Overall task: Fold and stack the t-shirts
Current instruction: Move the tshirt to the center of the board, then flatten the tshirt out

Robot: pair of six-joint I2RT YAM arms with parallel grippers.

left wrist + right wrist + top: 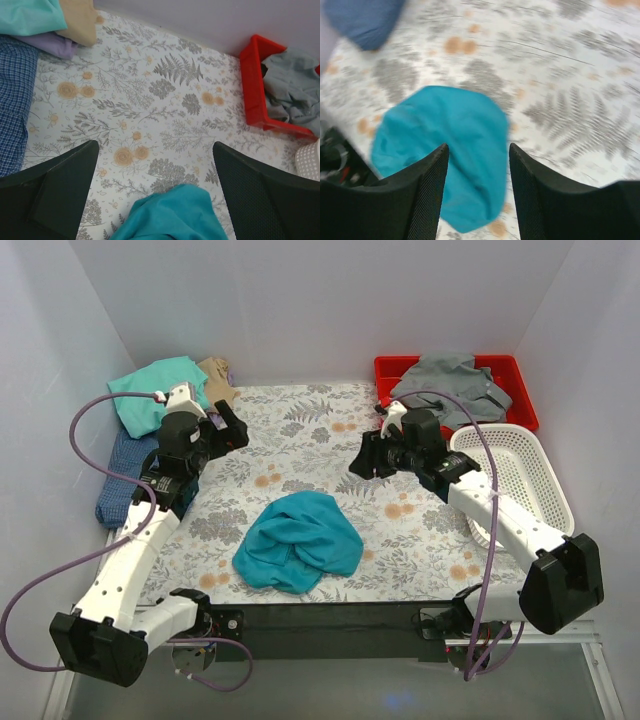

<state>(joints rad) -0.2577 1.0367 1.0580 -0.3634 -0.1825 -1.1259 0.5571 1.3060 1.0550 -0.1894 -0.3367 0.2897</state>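
Observation:
A deep-teal t-shirt (297, 540) lies crumpled in a heap on the flowered cloth near the front edge. My left gripper (232, 430) hangs open above the cloth's back left, well apart from the heap. In the left wrist view the left gripper (155, 150) stands wide open over bare cloth, with the teal shirt (175, 215) at the bottom edge. My right gripper (362, 460) is raised right of centre. In the blurred right wrist view the right gripper (478, 150) is open, with the teal shirt (445, 135) on the table below and nothing held.
Mint green (155, 390), tan (218, 380) and blue-checked (125, 475) shirts are piled at the back left, with a lilac one (50, 45) among them. A grey shirt (450, 385) fills the red tray (525, 405) at back right. A white mesh basket (515, 480) stands at the right edge.

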